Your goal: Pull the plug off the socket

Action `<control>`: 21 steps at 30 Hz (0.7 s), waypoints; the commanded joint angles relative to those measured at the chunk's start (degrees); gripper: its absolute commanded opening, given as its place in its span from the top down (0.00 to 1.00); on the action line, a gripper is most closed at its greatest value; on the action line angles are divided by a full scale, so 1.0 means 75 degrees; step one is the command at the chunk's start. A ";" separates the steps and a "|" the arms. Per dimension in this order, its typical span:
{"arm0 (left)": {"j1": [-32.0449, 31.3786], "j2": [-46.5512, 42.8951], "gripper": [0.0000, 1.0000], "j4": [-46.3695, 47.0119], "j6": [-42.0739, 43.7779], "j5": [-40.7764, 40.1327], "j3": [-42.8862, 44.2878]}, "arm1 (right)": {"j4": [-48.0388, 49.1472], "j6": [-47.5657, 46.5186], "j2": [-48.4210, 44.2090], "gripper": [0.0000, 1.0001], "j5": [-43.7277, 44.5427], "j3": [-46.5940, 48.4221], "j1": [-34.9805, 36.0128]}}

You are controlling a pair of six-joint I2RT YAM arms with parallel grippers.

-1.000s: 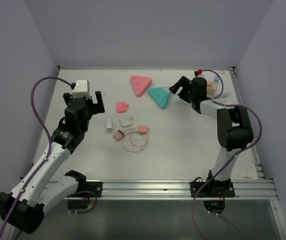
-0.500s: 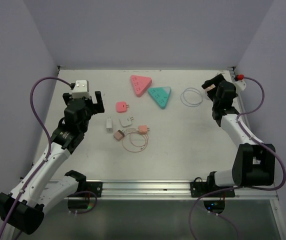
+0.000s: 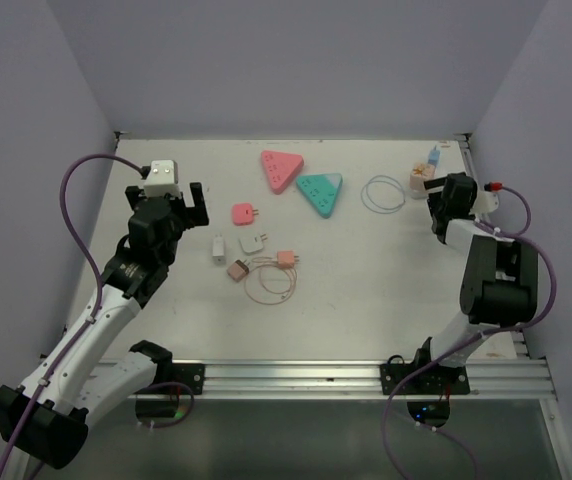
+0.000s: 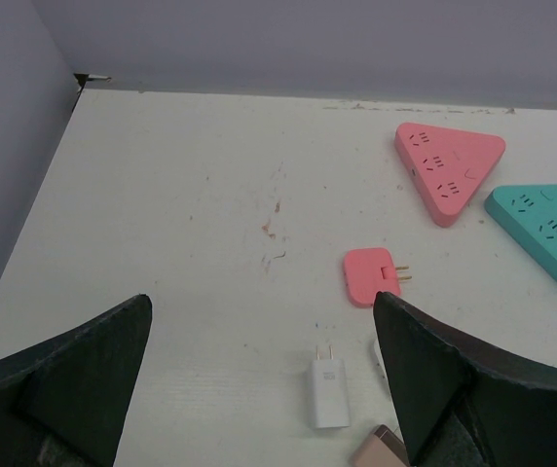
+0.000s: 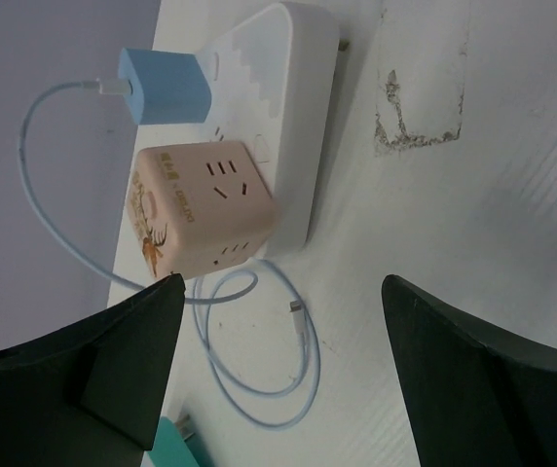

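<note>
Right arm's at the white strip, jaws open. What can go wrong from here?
1. The blue charger and peach cube adapter sit close together on the white power strip; the open right gripper may catch the wrong one or both.
2. Nothing pins the strip, and the left gripper is across the table, so the strip may lift with the plug.
3. The charger's cable loops nearby and could snag a finger.
</note>
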 commanded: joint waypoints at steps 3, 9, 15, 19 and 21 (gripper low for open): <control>0.0053 0.0002 0.00 0.0360 0.0135 -0.0011 -0.0056 | 0.0566 0.0675 0.0714 0.14 0.0086 0.0742 -0.0239; 0.0065 0.0073 0.00 0.0372 0.0170 0.0012 -0.0067 | 0.1255 0.1027 0.1383 0.11 -0.0148 0.0907 -0.0555; 0.0053 0.0178 0.00 0.0395 0.0182 0.0024 -0.0067 | 0.1444 0.1203 0.2157 0.11 -0.0441 0.1340 -0.0673; 0.0065 0.0237 0.00 0.0407 0.0217 0.0012 -0.0079 | 0.1573 0.1308 0.2555 0.12 -0.0535 0.1575 -0.0673; 0.0065 0.0237 0.00 0.0407 0.0240 0.0012 -0.0079 | 0.1654 0.1378 0.2755 0.14 -0.0605 0.1692 -0.0661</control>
